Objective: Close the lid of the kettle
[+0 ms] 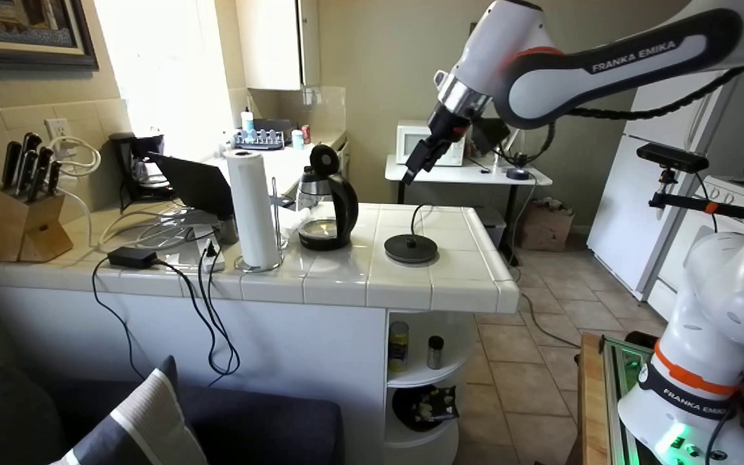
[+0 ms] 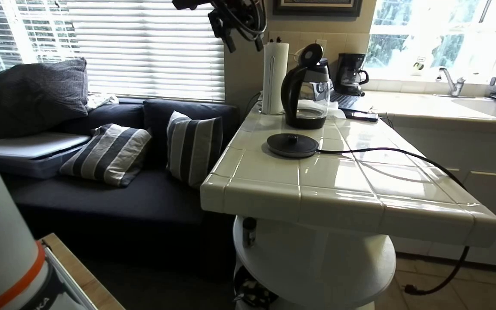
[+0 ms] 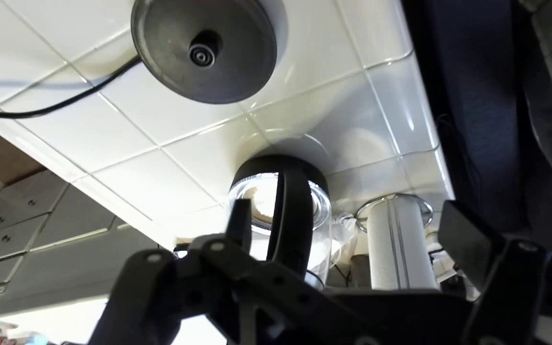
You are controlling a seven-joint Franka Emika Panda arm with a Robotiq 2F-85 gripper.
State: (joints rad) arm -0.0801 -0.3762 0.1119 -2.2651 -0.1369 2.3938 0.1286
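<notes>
My fingers (image 3: 470, 244) are wide apart, hanging in the air with nothing clamped between them. Out ahead is the lid (image 2: 311, 54): in both exterior views it stands raised, well apart from me, up by the top of the handle (image 1: 347, 206). In the wrist view I can't pick it out, so I shouldn't rely on that view for height.

I take this as the approach. The lid seems to pivot on the handle side, so I should come in behind it from there and swing it forward and down until it shuts. Bringing my fingers together first would make one blunt pusher, less likely to straddle it. Then a light press on its middle ought to seat it.

The kettle (image 2: 315, 97) stands upright on the counter (image 2: 265, 176), apart from the flat black plate (image 2: 293, 146). A hard sideways shove could slide or tip it, so I'd turn the push downward early. The paper towel roll (image 1: 253, 210) stands just beside the kettle; drifting that way could knock it over, so I'd keep the swing narrow and slow.
</notes>
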